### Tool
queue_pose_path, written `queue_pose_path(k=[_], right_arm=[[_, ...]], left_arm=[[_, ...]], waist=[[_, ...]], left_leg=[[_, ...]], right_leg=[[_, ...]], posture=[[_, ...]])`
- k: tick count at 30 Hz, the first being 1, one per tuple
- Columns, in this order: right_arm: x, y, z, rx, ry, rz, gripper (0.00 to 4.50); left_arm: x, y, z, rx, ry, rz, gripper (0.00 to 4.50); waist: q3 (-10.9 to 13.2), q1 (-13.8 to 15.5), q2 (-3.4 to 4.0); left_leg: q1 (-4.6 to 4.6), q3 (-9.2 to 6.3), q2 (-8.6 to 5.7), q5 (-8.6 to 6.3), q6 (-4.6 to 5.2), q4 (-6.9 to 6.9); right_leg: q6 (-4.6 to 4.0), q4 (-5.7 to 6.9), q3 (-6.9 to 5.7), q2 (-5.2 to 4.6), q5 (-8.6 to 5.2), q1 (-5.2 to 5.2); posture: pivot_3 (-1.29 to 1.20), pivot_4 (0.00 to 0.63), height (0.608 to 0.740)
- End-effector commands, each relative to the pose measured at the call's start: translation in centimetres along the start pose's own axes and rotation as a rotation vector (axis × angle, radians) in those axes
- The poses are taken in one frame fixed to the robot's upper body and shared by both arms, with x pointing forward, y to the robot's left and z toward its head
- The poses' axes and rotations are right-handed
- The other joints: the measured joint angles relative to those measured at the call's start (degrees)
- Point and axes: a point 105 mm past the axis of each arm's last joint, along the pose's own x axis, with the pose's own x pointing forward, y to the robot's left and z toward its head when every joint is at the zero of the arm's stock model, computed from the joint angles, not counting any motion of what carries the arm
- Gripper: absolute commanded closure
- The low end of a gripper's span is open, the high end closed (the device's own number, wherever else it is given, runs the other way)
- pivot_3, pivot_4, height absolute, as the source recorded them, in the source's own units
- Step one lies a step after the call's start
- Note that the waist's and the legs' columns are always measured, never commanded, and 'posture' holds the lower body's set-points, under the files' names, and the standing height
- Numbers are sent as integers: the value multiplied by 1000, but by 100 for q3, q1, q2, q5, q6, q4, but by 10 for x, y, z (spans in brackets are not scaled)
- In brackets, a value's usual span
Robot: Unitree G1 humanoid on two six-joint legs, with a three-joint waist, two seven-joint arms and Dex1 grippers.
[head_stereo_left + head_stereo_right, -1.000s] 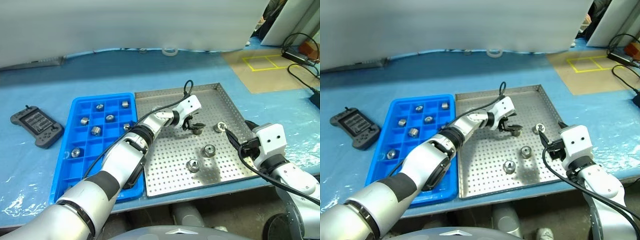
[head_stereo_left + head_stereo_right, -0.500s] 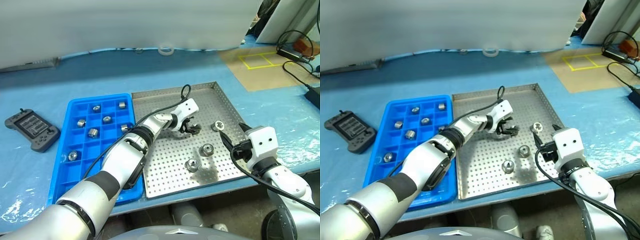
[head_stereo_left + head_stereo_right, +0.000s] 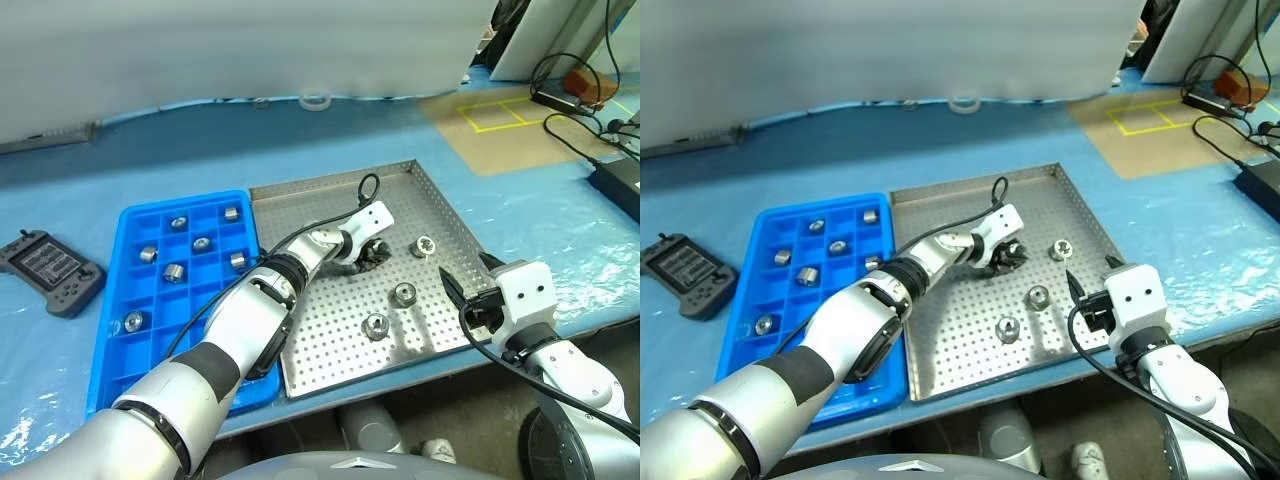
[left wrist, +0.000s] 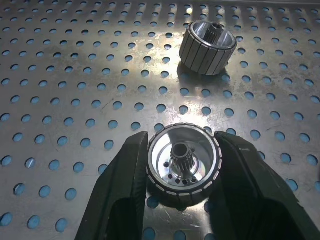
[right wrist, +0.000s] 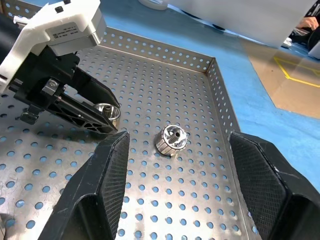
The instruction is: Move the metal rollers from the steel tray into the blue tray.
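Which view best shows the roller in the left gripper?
Left wrist view: the roller sits large between the left gripper fingers, both touching its sides, on the steel tray. The eye views hide most of it behind the gripper; the right wrist view gives a sliver.

The left arm reaches way out forward and across to the right, and the left gripper (image 4: 182, 170) has both fingers pressed against a roller (image 4: 183, 169). The right gripper (image 5: 182, 165) hovers above the table at the near right, fingers part open.
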Motion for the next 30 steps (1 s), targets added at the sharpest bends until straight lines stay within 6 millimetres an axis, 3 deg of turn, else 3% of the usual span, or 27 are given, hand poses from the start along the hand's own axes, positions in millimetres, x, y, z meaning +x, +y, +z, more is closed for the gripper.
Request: queue_pose_path(k=[1, 9, 15, 17, 21, 24, 27, 30], right_arm=[[-3, -3, 13, -32, -49, -25, 1187], [2, -4, 17, -30, -71, -12, 1187], [14, 5, 39, 18, -163, 112, 1187], [19, 9, 49, 31, -199, 176, 1187], [34, 22, 66, 42, -259, 366, 1187], [50, 32, 75, 37, -290, 476, 1187], [63, 44, 91, 119, -353, 615, 1187], [73, 59, 105, 156, -394, 763, 1187]], left_arm=[[46, -105, 37, -10, -94, -280, 2804], [41, -84, 38, -43, -116, -212, 2802], [5, -44, 70, -125, -330, -293, 2802], [-18, -23, 76, -119, -390, -326, 2802], [-79, 22, 68, -9, -435, -294, 2802], [-130, 33, 54, 41, -428, -268, 2802], [-179, 42, 39, 24, -407, -149, 2802], [-216, 44, 20, -14, -360, -23, 2802]], waist=[[0, -32, 1], [-1, -112, 2], [11, -157, 14], [16, -126, 15], [33, -32, 4], [41, 26, -1], [74, 356, -14], [90, 972, -3]], left_leg=[[0, -1, -1, 0, 0, 0], [-5, -5, -7, -3, 5, -1], [-15, -5, -22, -6, 12, 0], [-15, -5, -24, -7, 15, 0], [-20, -4, -25, -7, 21, 1], [-1, -2, -6, -5, 19, -2], [20, -4, 30, 10, -4, -4], [20, -12, 51, 37, -42, -7]], right_leg=[[1, -2, -1, 0, -1, 2], [1, -6, -5, -8, -1, 2], [0, -5, -4, -23, 1, -5], [-2, -2, -5, -25, 2, -6], [-4, 12, -6, -32, 3, -3], [-6, 34, -22, -29, 5, -2], [-9, 86, -62, -23, 3, -3], [-20, 124, -79, -15, -2, -37]], posture=[[-689, 150, 740], [-651, 150, 740], [-571, 150, 740], [-507, 150, 740], [-375, 150, 740], [-250, 150, 740], [-86, 150, 740], [32, 150, 740]])
